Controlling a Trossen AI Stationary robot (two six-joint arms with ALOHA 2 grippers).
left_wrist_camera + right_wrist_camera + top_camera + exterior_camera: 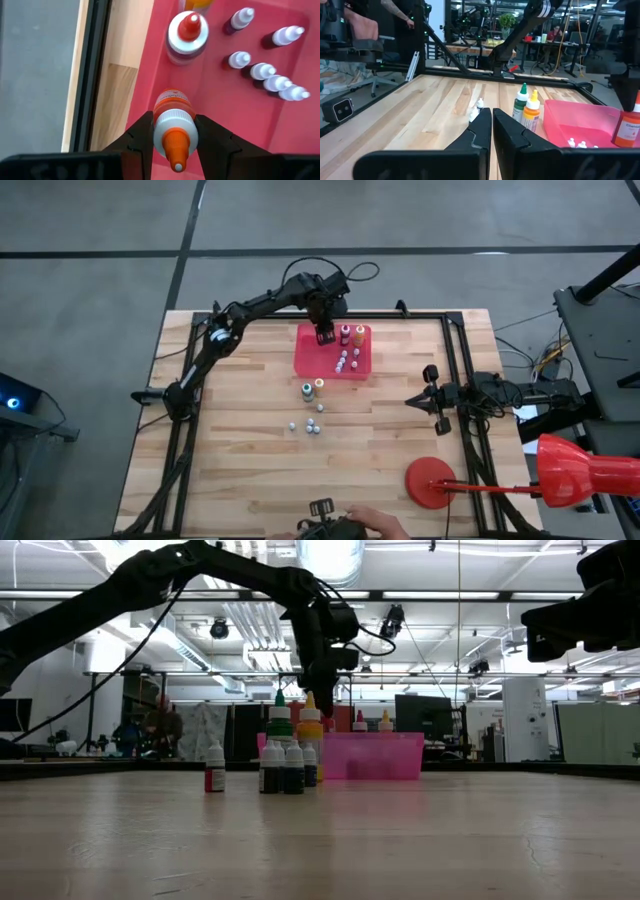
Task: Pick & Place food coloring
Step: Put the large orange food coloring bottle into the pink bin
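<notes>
My left gripper (323, 332) hangs over the far side of the flat red tray (305, 362), shut on an orange food coloring bottle (172, 127) with a white collar and orange tip. Two taller bottles (352, 333) and several small white-capped ones (265, 75) stand in the tray. On the wood in front of the tray stand a green-capped and an orange-capped bottle (314, 388) and several tiny ones (313, 425). My right gripper (435, 398) waits shut at the table's right edge. My left gripper pinches the orange bottle between its two fingers (142, 137) at the white collar (172, 120) below the tip. The fingers come from above, pointing steeply down. The bottle stays upright at the tray's far side; whether its base touches the tray floor I cannot tell.
A black frame rail (190, 380) runs round the table's edges. A red round-based stand (432, 480) sits at the near right. A person's hand (372, 522) rests on a dark device at the near edge. Bare wood lies left and near of the loose bottles.
</notes>
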